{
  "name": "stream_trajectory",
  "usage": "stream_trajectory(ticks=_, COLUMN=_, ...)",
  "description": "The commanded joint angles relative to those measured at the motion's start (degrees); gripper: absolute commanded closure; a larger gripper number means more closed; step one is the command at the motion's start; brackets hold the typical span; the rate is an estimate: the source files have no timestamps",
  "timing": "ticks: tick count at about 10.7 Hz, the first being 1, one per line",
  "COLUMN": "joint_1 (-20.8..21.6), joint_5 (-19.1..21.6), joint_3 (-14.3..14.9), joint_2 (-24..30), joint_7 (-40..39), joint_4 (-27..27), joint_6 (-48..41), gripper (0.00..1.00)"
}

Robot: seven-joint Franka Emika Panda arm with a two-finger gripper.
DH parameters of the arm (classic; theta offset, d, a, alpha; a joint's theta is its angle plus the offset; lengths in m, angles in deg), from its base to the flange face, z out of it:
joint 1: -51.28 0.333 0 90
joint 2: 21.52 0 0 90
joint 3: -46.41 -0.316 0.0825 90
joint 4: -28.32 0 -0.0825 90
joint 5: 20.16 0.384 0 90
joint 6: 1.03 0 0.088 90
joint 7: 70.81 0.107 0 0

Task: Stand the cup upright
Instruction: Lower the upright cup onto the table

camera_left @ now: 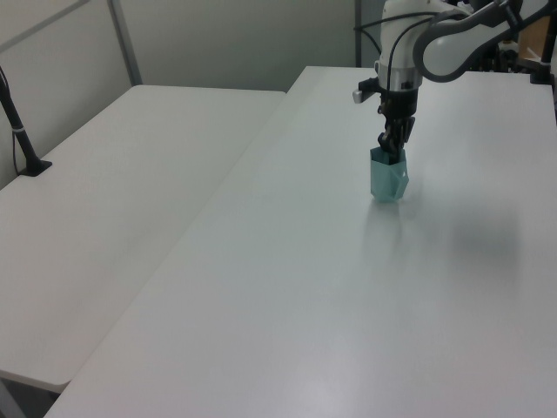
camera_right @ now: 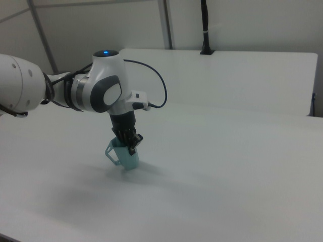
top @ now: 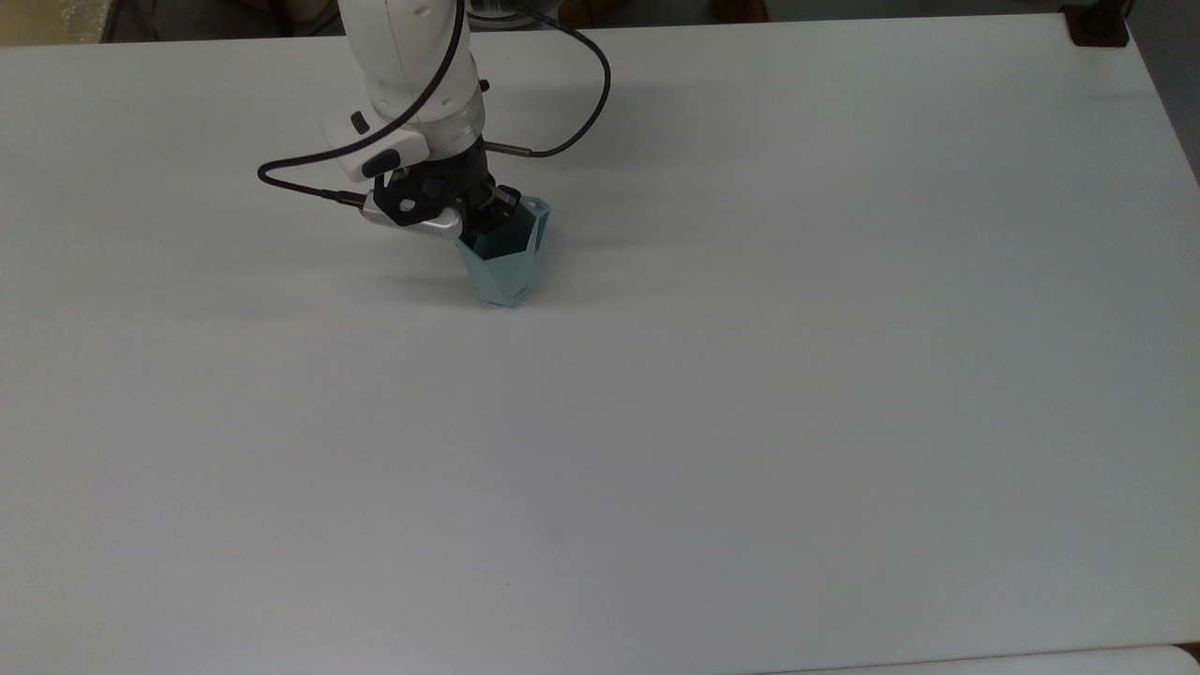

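Observation:
The pale teal cup point(top: 502, 265) stands mouth up on the white table point(top: 769, 394), leaning slightly, with its narrow base at or just above the surface. My gripper point(top: 489, 223) comes down from above and is shut on the cup's rim wall, one finger inside the mouth. In the left view the cup point(camera_left: 388, 178) hangs under the gripper point(camera_left: 390, 146). The right view has the cup point(camera_right: 129, 158) with its loop handle pointing to the right view's left, below the gripper point(camera_right: 130, 144).
A black cable point(top: 281, 178) loops off the wrist to the top view's left. A black clamp base point(top: 1097, 28) sits at the table's far right corner. A second white table point(camera_left: 122, 200) with a black post point(camera_left: 19, 131) adjoins in the left view.

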Motion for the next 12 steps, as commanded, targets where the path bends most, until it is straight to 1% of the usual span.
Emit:
stream_trajectory(ticks=1, joint_1=0.26, joint_5=1.65, joint_3=0.35, joint_2=0.59, joint_7=-1.41, joint_4=0.9, joint_6=1.4, gripper=1.0)
stream_trajectory(ticks=3, joint_1=0.17, joint_5=1.74, joint_3=0.35, joint_2=0.15, joint_7=-1.32, joint_4=0.9, joint_6=1.4, gripper=1.0)
stream_trajectory(ticks=4, joint_1=0.17, joint_5=1.74, joint_3=0.35, joint_2=-0.11, joint_7=-1.32, joint_4=0.9, joint_6=1.4, gripper=0.95)
stream_trajectory(ticks=5, joint_1=0.17, joint_5=1.74, joint_3=0.35, joint_2=-0.12, joint_7=-1.15, joint_4=0.9, joint_6=1.32, gripper=0.74)
stream_trajectory(ticks=6, joint_1=0.17, joint_5=1.74, joint_3=0.35, joint_2=-0.12, joint_7=-1.06, joint_4=0.9, joint_6=1.32, gripper=0.62)
stream_trajectory(ticks=7, joint_1=0.17, joint_5=1.74, joint_3=0.35, joint_2=-0.12, joint_7=-0.97, joint_4=0.9, joint_6=1.32, gripper=0.56)
stream_trajectory(ticks=8, joint_1=0.17, joint_5=1.74, joint_3=0.35, joint_2=-0.12, joint_7=-0.97, joint_4=0.9, joint_6=1.32, gripper=0.44)
stream_trajectory(ticks=9, joint_1=0.17, joint_5=1.74, joint_3=0.35, joint_2=-0.12, joint_7=-1.58, joint_4=0.9, joint_6=0.97, gripper=0.09)
stream_trajectory(ticks=10, joint_1=0.17, joint_5=1.65, joint_3=0.35, joint_2=-0.03, joint_7=-1.58, joint_4=0.81, joint_6=0.7, gripper=0.0)
stream_trajectory(ticks=12, joint_1=0.17, joint_5=1.65, joint_3=0.35, joint_2=0.67, joint_7=-1.5, joint_4=0.46, joint_6=0.26, gripper=0.0)
